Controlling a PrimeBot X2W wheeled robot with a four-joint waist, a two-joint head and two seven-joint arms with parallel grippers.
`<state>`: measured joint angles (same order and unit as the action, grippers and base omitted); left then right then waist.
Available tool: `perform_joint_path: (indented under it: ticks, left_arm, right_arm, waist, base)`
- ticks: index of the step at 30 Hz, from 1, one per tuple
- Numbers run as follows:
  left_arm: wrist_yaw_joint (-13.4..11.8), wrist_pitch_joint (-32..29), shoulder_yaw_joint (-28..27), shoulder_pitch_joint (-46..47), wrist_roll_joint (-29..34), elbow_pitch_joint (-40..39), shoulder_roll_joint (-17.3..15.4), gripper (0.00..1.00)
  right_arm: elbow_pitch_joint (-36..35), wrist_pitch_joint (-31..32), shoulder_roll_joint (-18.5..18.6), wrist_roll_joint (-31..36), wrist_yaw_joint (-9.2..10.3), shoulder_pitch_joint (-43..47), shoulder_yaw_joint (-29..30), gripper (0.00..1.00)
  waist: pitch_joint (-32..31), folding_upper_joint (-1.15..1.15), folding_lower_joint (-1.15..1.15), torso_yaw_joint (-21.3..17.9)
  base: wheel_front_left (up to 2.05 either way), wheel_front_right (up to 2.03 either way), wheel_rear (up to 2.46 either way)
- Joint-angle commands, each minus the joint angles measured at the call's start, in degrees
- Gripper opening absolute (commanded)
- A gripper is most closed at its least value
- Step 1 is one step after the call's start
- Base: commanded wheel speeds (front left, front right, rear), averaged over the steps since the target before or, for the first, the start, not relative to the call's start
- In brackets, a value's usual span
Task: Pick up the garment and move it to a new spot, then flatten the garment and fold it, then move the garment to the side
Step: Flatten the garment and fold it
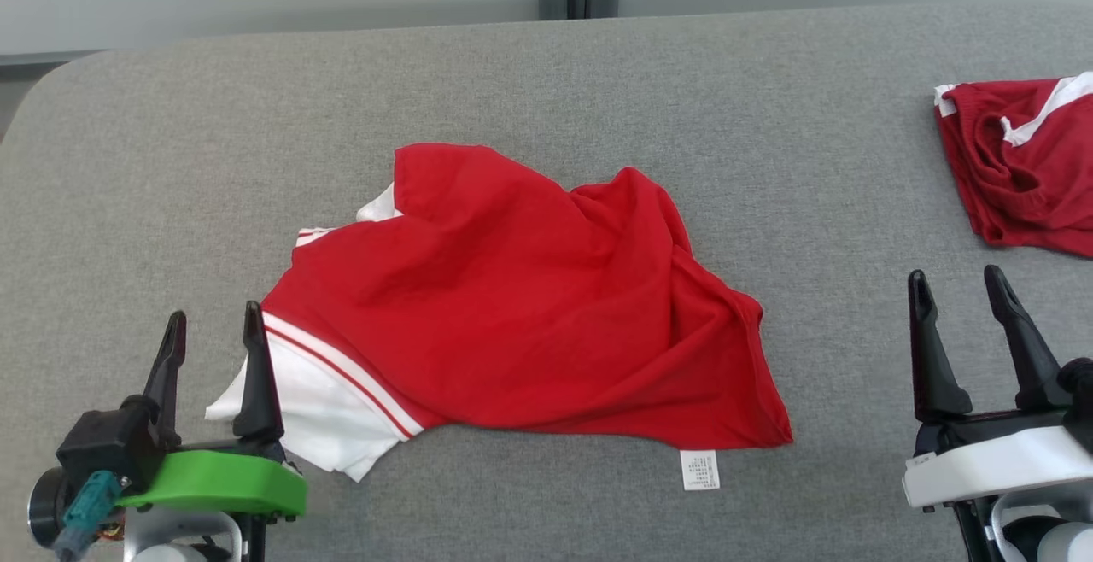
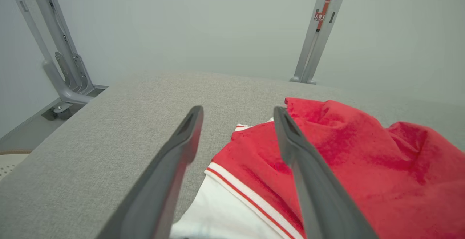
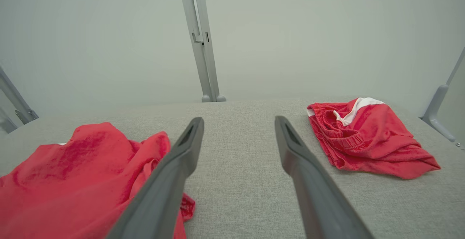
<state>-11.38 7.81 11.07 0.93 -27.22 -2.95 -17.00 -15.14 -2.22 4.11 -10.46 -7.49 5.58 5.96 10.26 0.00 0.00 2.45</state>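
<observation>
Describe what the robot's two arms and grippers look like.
Both grippers have two long, dark, tapering fingers with a recessed slot near each tip. The left gripper is built on a bright green mount, beside a black block carrying a teal connector. The right gripper has a white mount over black fittings. Pale forearm casing shows beneath.

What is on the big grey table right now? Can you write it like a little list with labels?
Surface: grey cloth-covered table
Main item: red shirt, crumpled, in the middle
Sleeve: white sleeve with red stripes, at the shirt's near left end
Label: small white tag poking out of the near hem
Other item: second red garment with white trim, bunched at the far right
Left fingers: open, at the white sleeve, gripping nothing
Right fingers: open, over bare table, holding nothing
</observation>
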Motion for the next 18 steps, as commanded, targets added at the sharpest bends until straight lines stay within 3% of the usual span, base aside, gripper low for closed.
perform_joint_path:
  ticks: [1,6,18]
  left_arm:
    - [0.6,2.1,0.3,1.0,1.3,0.9,0.1,1.0]
    - [1.7,5.4,2.4,1.6,4.3,2.6,0.4,1.0]
    - [1.9,5.2,3.6,0.8,5.4,3.2,-1.0,1.0]
  right_arm:
    - [-0.7,0.4,0.0,0.2,0.0,0.8,-0.5,1.0]
    - [-2.0,1.7,-0.3,0.0,0.0,2.5,-2.2,1.0]
    - [-3.1,2.4,-0.8,-0.2,0.0,4.1,-2.3,1.0]
  waist:
    - [-1.0,0.0,0.0,-0.3]
    - [-2.8,0.0,0.0,-0.7]
    - [-3.7,0.0,0.0,-0.6]
  base:
    - [0.0,0.0,0.0]
    - [0.0,0.0,0.0]
    - [0.0,0.0,0.0]
